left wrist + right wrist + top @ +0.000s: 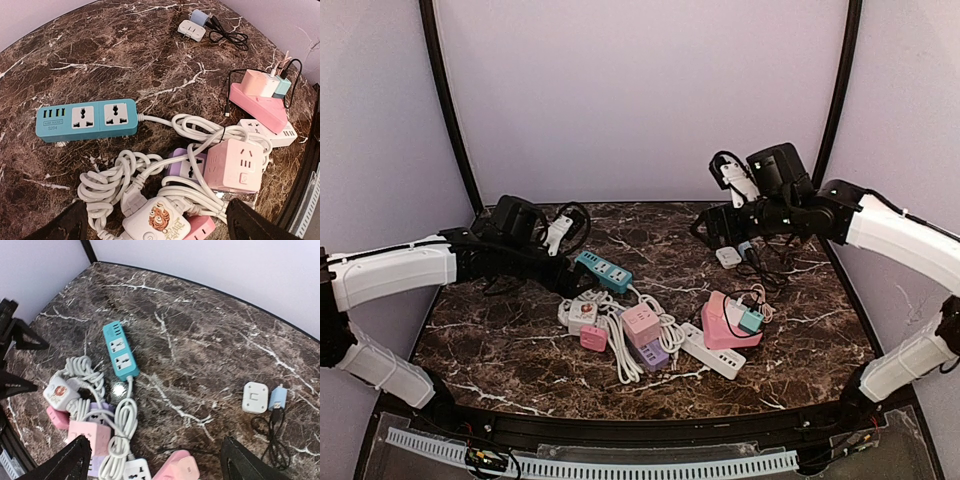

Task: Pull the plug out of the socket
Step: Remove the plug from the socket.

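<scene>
Two loose plugs [255, 397] lie near right tool [723, 235].

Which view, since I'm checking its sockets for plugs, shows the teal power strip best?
Left wrist: the teal power strip faces the camera, both sockets plainly empty. Right wrist shows it smaller; top external, tiny, sockets unreadable.

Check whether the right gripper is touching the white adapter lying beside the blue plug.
Apart. In the right wrist view the right gripper hangs open, and bare table shows between its fingertips and the white adapter.
</scene>
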